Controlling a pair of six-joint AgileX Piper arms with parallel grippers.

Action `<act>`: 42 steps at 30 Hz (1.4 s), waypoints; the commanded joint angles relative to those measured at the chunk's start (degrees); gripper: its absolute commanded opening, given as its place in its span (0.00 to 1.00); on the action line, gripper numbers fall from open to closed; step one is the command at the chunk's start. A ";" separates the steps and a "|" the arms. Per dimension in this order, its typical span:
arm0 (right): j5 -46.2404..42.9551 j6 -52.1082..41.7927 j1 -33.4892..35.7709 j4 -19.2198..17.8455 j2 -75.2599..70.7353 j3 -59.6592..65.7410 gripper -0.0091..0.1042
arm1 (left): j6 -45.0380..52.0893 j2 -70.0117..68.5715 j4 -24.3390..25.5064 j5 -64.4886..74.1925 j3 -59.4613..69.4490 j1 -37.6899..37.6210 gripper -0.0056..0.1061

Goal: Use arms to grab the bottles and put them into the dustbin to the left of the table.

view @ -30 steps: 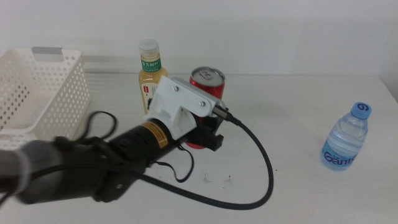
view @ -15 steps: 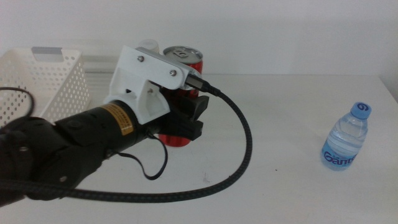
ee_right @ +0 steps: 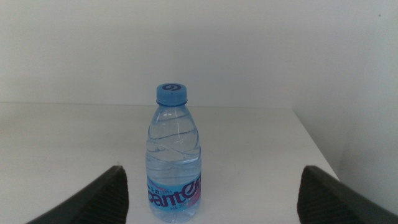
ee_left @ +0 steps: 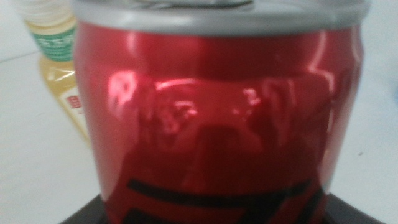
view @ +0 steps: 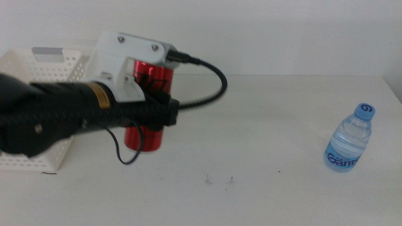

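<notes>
White perforated dustbin (view: 38, 81) at the far left of the desk (view: 270, 125), partly behind the left arm, whose left pincer (view: 151, 113) is clamped on the red can (view: 146, 107); the can stands upright, just right of the dustbin, its base seemingly clear of the desk surface. Yellow tea bottle (ee_left: 56, 68) shows only in the left wrist view, beyond the can, standing on the desk. Water bottle (view: 350, 139) upright well to the right; the right pincer (ee_right: 211, 186) faces it, jaws spread wide, not touching.
</notes>
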 commanded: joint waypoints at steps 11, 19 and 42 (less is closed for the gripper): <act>-0.50 -0.33 -0.46 -0.39 -0.28 0.22 0.75 | 12.54 -1.16 -7.75 24.51 -16.57 12.23 0.47; -0.50 -0.33 -0.46 -0.39 -0.28 0.22 0.75 | 21.47 -0.94 -14.72 33.38 -24.33 22.58 0.47; -0.50 -0.33 -0.46 -0.39 -0.28 0.22 0.75 | 29.74 20.72 -19.42 48.44 -42.15 41.39 0.47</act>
